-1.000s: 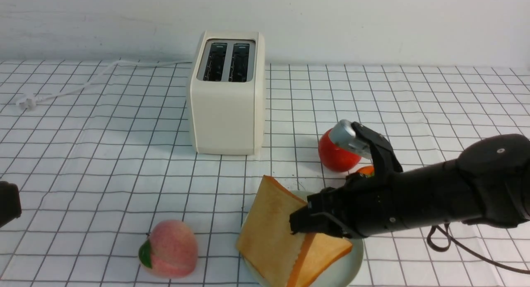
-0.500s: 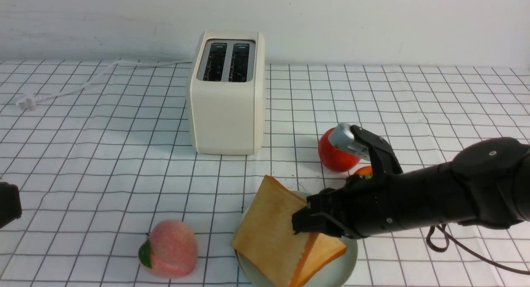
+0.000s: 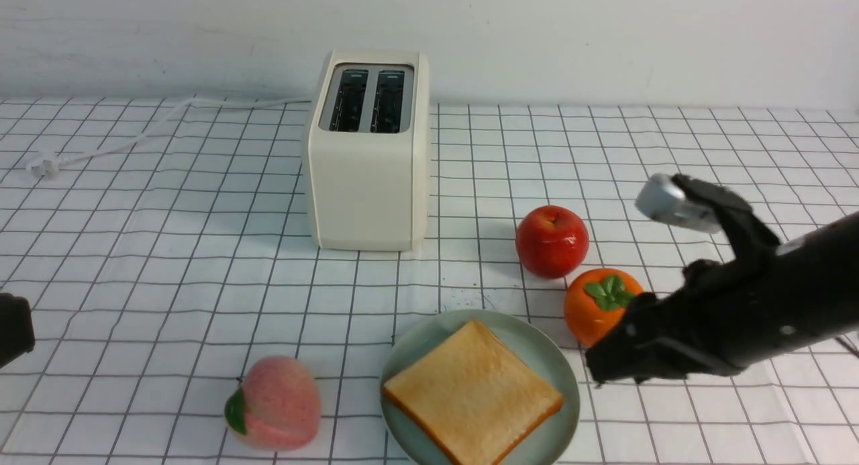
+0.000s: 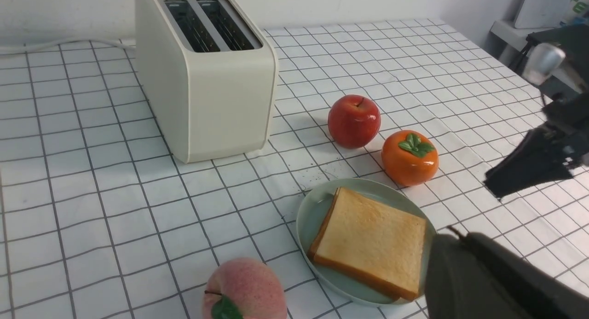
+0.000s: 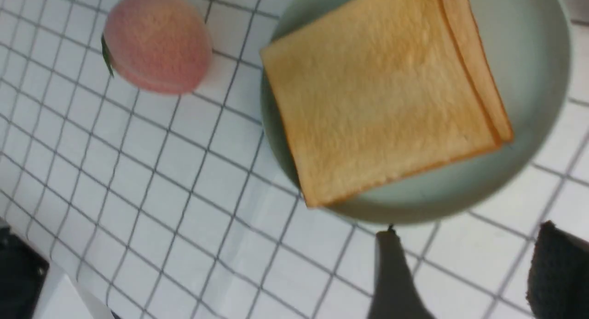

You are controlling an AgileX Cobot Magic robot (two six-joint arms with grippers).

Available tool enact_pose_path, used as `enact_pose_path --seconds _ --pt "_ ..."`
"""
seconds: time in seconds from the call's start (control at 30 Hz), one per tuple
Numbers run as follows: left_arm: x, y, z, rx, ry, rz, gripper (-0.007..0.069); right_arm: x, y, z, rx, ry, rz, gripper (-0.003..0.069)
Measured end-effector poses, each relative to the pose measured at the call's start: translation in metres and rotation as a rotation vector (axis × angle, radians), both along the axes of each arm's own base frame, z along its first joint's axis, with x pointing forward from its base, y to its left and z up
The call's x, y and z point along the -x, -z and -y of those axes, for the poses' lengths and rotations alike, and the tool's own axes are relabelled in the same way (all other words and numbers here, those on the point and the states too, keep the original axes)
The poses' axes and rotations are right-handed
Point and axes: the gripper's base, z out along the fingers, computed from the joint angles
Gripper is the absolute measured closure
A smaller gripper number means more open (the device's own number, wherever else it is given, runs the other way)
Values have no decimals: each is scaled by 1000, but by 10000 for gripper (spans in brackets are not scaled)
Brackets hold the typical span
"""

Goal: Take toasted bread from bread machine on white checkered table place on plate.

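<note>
Toasted bread (image 3: pixel 473 391) is lying stacked on the plate (image 3: pixel 429 334) near the front edge of the table (image 3: pixel 168 250); your right gripper (image 3: pixel 600 370) is hovering open, empty, beside its right rim; left gripper (image 4: pixel 460 263) is sitting clenched, far left.

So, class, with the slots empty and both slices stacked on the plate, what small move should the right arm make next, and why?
Probably draw the right gripper back to the robot's right and park it. Its jaws stand open, clear of the plate; the toasted bread lies stacked flat there, and the bread machine holds nothing more to fetch.
</note>
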Motion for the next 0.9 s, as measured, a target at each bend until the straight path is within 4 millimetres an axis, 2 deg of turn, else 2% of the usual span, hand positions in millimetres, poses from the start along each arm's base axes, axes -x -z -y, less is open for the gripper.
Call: enact_pose_path --seconds 0.03,0.07,0.17,0.2,0.23,0.27,0.3,0.4,0.53,0.57,0.6,0.63,0.7,0.73,0.8,0.9 --pt "0 0 0 0 0 0 638 3 -5 2 14 -10 8 313" --pt "1 0 -2 -17 -11 16 638 18 -22 9 57 -7 26 392" --pt "9 -2 -9 -35 -36 69 638 52 -52 25 124 13 100 519" --pt "10 -2 -10 -36 -38 75 638 55 -54 26 129 15 105 528" --pt "21 -3 -17 -20 -57 121 638 76 -66 36 172 33 141 603" --pt "23 -3 -18 -16 -59 128 638 81 -69 38 171 42 154 610" --pt "33 -1 -24 10 -72 163 638 98 -77 46 196 67 185 650" --pt "49 18 -32 72 -87 188 638 145 -95 65 206 167 293 676" --pt "51 54 -33 117 -97 180 638 201 -108 85 172 265 459 668" --pt "51 56 -33 117 -97 182 638 203 -108 86 167 274 466 668" --pt "46 72 -31 125 -99 187 638 222 -108 93 149 316 520 665" --pt "42 79 -29 130 -101 193 638 235 -105 98 136 346 553 665" --pt "36 88 -27 131 -102 194 638 242 -101 101 132 367 563 665" --pt "30 100 -24 131 -104 184 638 248 -93 104 128 390 570 665" --pt "25 110 -22 134 -105 186 638 247 -80 105 127 412 543 664" --pt "20 124 -19 125 -107 166 638 233 -62 101 110 433 523 662"
